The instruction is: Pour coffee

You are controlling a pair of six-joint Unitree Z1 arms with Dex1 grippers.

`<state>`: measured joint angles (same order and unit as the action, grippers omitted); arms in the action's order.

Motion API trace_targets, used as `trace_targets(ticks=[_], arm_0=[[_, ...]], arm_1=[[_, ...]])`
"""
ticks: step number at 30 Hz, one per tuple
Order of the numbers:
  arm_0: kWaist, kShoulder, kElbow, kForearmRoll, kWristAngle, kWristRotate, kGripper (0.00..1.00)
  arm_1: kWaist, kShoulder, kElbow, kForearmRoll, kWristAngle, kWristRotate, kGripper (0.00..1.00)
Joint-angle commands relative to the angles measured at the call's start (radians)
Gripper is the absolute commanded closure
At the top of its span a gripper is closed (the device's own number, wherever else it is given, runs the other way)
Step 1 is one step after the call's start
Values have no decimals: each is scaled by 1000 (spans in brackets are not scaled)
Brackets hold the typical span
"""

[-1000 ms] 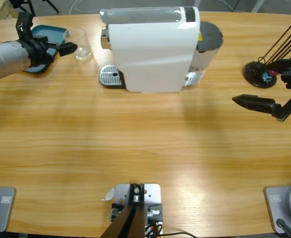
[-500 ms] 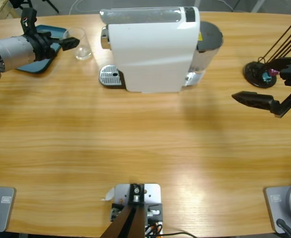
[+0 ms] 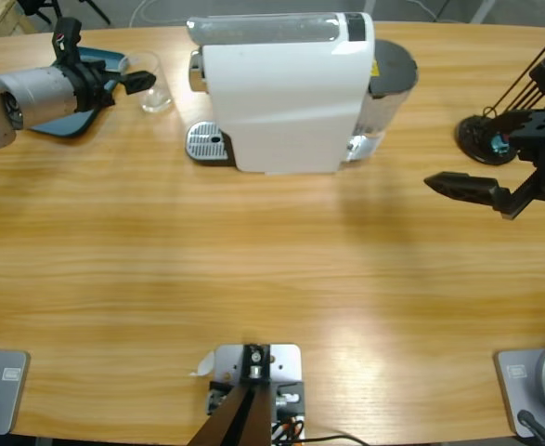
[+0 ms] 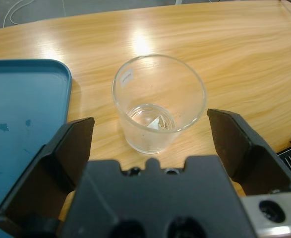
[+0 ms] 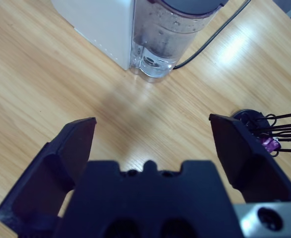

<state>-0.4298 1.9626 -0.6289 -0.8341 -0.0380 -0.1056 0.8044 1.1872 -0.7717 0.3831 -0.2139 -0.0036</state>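
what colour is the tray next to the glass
The tray is teal blue with a raised rim, clearest in the left wrist view, beside the clear glass.

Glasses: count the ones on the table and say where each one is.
1. The glass stands between the blue tray and the coffee machine, before the left hand. Others may be hidden behind the machine.

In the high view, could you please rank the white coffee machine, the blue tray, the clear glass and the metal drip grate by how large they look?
1. White coffee machine, far the largest.
2. Blue tray, though the left arm hides much of it.
3. Clear glass and metal drip grate: too alike to rank.
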Motion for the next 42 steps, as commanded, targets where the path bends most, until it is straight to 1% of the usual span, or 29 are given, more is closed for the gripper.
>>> trace_targets(ticks=[1, 17, 23, 33, 34, 36, 37, 38, 40, 42], arm_0=[[22, 70, -41, -3, -48, 17, 0], [22, 87, -80, 11, -46, 21, 0], [22, 83, -97, 61, -46, 18, 0], [26, 82, -115, 101, -43, 18, 2], [26, 82, -118, 106, -43, 17, 30], [26, 82, -121, 112, -43, 17, 152], [26, 82, -123, 116, -43, 17, 241], [27, 82, -125, 119, -44, 17, 285], [28, 82, -128, 125, -45, 17, 437], [28, 82, -136, 138, -46, 18, 524]], arm_1=[[-16, 32, 34, -23, 15, -12, 0], [-17, 32, 35, -27, 15, -12, 0], [-23, 31, 34, -27, 15, -12, 0], [-28, 38, 35, -35, 16, -12, 0], [-28, 40, 36, -36, 18, -12, 0], [-28, 40, 35, -40, 18, -12, 0], [-28, 41, 36, -40, 18, -12, 0], [-28, 41, 37, -40, 18, -12, 0], [-28, 41, 37, -40, 17, -12, 0], [-30, 41, 37, -40, 17, -12, 0]])
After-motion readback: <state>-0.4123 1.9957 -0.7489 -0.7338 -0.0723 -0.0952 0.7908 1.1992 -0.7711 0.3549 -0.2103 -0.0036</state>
